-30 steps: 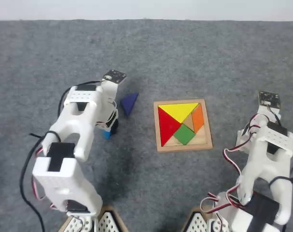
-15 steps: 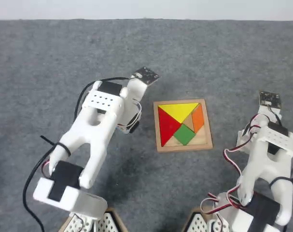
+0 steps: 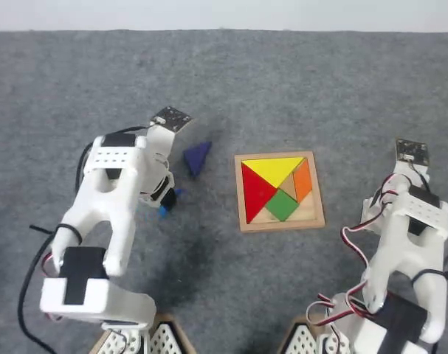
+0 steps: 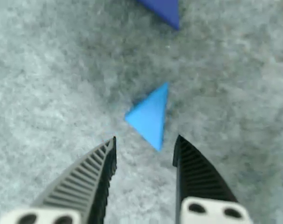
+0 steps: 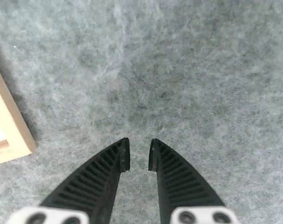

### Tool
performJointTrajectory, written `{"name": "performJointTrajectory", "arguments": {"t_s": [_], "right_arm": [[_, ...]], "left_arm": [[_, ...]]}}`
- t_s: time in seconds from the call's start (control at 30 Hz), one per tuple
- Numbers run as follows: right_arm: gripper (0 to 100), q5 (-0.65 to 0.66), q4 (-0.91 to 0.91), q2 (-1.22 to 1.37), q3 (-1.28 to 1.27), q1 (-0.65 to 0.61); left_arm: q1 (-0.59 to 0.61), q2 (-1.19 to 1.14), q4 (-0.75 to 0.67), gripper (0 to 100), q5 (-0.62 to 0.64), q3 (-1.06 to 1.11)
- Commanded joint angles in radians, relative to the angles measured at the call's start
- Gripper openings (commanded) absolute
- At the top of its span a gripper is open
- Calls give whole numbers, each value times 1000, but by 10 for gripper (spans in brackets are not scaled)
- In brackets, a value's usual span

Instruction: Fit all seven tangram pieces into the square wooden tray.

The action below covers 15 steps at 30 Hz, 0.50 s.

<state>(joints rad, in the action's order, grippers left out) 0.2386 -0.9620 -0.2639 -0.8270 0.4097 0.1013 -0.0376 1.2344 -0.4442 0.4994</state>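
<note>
The square wooden tray (image 3: 244, 193) lies mid-table and holds yellow (image 3: 271, 169), red (image 3: 254, 192), orange (image 3: 303, 180) and green (image 3: 282, 206) pieces. A small light blue triangle (image 3: 165, 211) lies on the carpet left of the tray, partly under the left arm. It lies just ahead of my open left gripper (image 4: 143, 147), not between the fingers, as a flat light blue triangle (image 4: 149, 116). A dark blue triangle (image 3: 197, 156) lies loose beyond it, and its tip (image 4: 165, 9) shows in the left wrist view. My right gripper (image 5: 137, 154) hangs over bare carpet, shut to a narrow gap, empty.
The right arm (image 3: 408, 221) stands right of the tray, and the tray's corner (image 5: 6, 135) shows beside its gripper. Grey carpet covers the table. The arm bases sit at the near edge.
The left arm swung right toward the tray, covering the dark blue triangle, then came back left over the light blue triangle. The right arm has kept still.
</note>
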Motion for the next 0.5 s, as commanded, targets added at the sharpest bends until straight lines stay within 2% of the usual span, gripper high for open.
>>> {"name": "performJointTrajectory", "arguments": {"t_s": [0.0,0.27,0.47], "right_arm": [[88,9,10,-58,12,-7],[87,9,16,-58,12,-7],[87,9,16,-58,12,-7]], "left_arm": [[6,41,-41,197,-23,-12],[3,-158,-78,196,-23,-56],[-29,-204,-109,186,-18,-58]]}}
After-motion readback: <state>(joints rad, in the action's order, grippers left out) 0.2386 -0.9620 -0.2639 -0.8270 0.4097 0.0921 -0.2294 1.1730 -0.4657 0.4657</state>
